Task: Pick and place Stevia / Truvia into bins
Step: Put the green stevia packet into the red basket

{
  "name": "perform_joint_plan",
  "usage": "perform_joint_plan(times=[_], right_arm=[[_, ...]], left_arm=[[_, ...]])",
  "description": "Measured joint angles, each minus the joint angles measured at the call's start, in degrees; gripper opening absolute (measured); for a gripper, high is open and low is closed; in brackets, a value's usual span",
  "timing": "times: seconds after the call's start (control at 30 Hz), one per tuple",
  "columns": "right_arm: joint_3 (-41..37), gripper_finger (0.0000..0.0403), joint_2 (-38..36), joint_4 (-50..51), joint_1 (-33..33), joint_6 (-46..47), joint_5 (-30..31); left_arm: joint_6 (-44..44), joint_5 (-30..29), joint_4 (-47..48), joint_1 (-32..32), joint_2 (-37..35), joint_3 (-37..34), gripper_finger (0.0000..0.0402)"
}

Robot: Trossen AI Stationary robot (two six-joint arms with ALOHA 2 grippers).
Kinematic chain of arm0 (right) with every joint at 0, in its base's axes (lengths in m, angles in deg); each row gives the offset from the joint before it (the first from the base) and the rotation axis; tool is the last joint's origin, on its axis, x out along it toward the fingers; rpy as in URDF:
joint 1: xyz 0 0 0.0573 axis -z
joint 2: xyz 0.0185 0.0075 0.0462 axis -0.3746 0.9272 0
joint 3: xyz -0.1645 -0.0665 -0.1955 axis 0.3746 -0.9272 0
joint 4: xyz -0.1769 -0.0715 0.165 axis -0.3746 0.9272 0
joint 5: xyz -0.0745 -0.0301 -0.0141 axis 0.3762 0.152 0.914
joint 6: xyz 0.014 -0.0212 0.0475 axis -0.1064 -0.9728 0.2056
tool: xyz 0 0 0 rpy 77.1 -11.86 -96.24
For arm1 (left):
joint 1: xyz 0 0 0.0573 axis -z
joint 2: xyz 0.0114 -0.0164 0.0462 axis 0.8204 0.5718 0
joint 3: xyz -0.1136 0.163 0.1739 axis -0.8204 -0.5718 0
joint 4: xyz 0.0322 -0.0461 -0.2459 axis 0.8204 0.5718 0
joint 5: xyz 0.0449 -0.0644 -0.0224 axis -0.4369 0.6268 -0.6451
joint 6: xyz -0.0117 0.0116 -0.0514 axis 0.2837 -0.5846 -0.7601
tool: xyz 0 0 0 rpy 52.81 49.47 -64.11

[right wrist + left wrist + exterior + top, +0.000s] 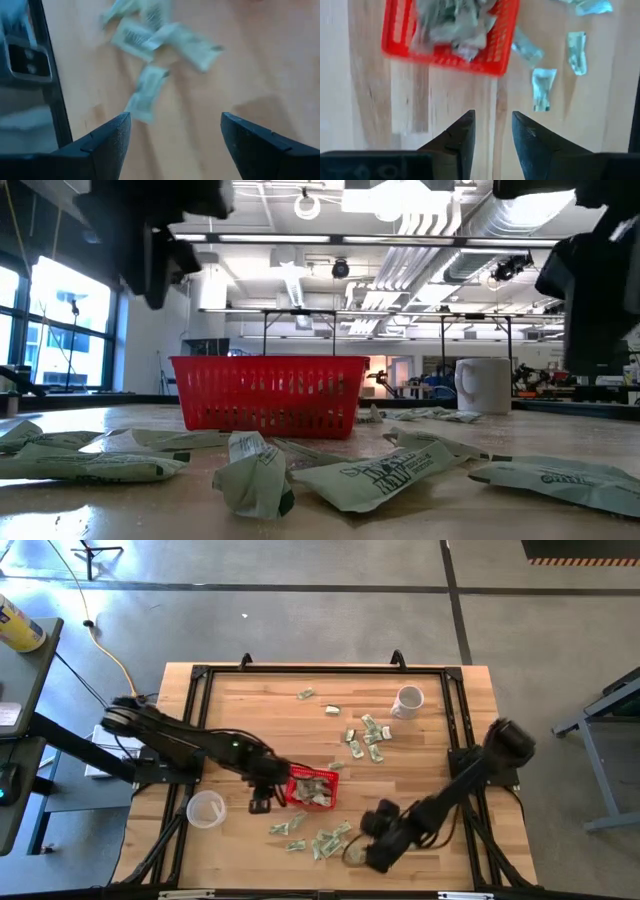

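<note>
left gripper (262, 802): sits just left of the red basket, well above the wooden table; in its wrist view the two dark fingers (461, 142) stand a little apart with bare wood between them, pinching nothing
right gripper (358, 852): hangs over the near right part of the table, beside the near scatter of sachets; its dark fingers (107, 137) are spread wide, nothing between them
small red rectangular plastic mesh basket (311, 788): near the middle of the table, just right of the left gripper; several sachets lie piled inside it; in the low view its slotted wall (268, 395) stands upright on the wood
small flat pale green and white paper sachets (322, 842): one loose group lies on the near side of the basket, between the basket and the right gripper; in the right wrist view a few of these (147, 92) lie just beyond the open fingers
far sachets (368, 738): a second cluster lies on the far right side of the basket, toward the mug; two singles (306, 694) lie farther off toward the far edge
light wooden table top (250, 710): framed by a black metal rail
white mug (407, 701): upright at the far right of the table
clear plastic cup (206, 809): at the near left, well apart from the basket
</note>
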Motion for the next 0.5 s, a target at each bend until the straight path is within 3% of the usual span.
perform_joint_plan(times=[0.1,0.27,0.5], right_arm=[[6.7,0.0298,6.8,3.2,-0.4,0.0,-1.1],[15.2,0.0298,13.3,8.0,-0.3,3.3,2.5],[17.3,0.0298,18.3,8.0,0.4,8.8,-0.2]], left_arm=[[-2.6,-1.4,-1.3,-0.1,-3.9,-5.0,0.0165],[-2.8,-3.9,-1.5,-0.1,-8.1,-10.1,0.0166],[0.1,-5.7,0.3,-0.1,-10.0,-11.8,0.0161]])
